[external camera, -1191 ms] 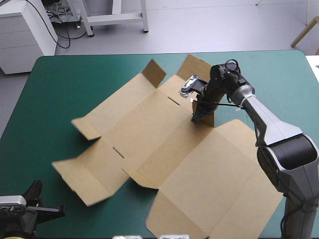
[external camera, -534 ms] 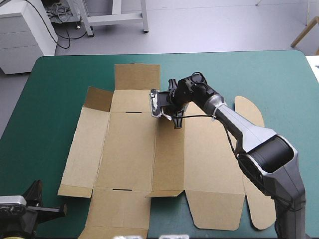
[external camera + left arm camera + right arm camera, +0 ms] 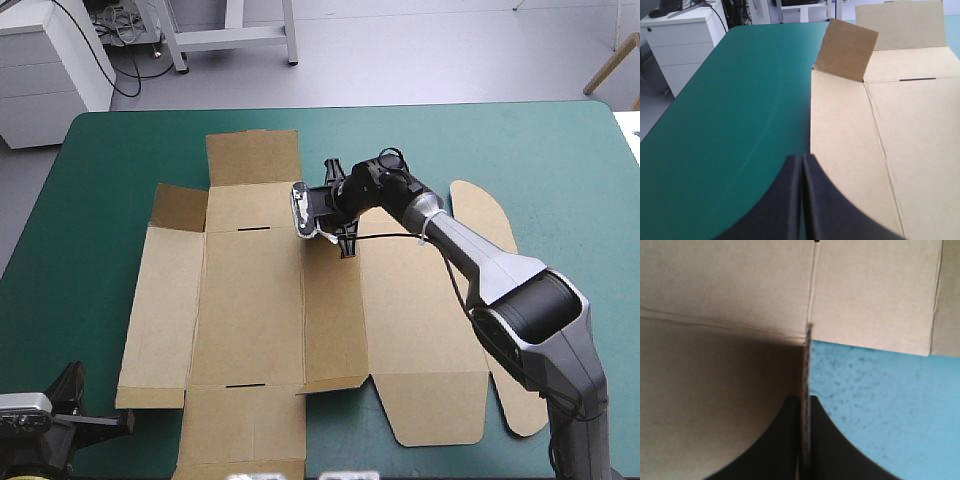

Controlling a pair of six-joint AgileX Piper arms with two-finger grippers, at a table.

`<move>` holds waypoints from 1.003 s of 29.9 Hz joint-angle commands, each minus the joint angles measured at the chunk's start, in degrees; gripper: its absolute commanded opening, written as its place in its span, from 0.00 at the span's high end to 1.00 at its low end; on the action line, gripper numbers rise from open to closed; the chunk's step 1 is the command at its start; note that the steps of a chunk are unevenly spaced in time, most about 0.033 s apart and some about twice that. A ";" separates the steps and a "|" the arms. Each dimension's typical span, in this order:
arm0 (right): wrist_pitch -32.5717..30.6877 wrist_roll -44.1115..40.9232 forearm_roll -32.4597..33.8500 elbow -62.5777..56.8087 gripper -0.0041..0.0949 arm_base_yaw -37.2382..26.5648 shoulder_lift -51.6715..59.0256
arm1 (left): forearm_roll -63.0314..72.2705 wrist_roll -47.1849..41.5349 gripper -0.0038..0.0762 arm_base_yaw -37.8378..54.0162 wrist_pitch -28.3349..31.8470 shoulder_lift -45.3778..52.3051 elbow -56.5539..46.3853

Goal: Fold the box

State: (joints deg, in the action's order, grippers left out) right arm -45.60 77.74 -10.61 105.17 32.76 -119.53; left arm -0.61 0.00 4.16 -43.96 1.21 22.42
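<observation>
Currently the box lies opened out as a flat brown sheet on the teal-green cover, occupying the left and middle of the table, with its rounded lid tabs reaching toward the right side. One small flap at the far left corner of the sheet stands tilted up; so does the flap held by the right gripper. The right gripper is positioned over the far edge of the sheet, at the narrow panel just right of the centre panel. In the right wrist view its black fingers are all but closed, with a thin strip of board held edge-on between them; brown board lies to one side of that strip and bare cover to the other. The left gripper is at the near left corner of the table, just beside the near left corner of the sheet and not touching it. In the left wrist view its fingers meet in one pointed arch and hold nothing; the left side panel of the sheet lies ahead of them, with the raised flap farther on.
</observation>
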 commanded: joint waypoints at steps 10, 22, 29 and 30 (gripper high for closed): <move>-0.50 2.86 -3.05 1.85 0.85 0.13 3.40 | 0.15 -0.62 0.96 -0.05 4.48 0.54 1.21; 1.33 1.68 -2.93 1.85 0.85 0.13 3.40 | 0.15 -0.62 0.96 -0.05 4.48 0.54 1.21; 2.12 -0.41 -2.93 1.85 0.35 0.13 3.40 | 0.15 -0.62 0.96 -0.05 4.48 0.54 1.21; 2.54 -1.20 -2.93 1.85 0.27 0.13 3.40 | 0.15 -0.62 0.96 -0.05 4.48 0.54 1.21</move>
State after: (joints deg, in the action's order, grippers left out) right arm -45.84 78.36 -12.53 105.17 32.76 -119.53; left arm -0.61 0.00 4.16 -43.90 1.21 22.42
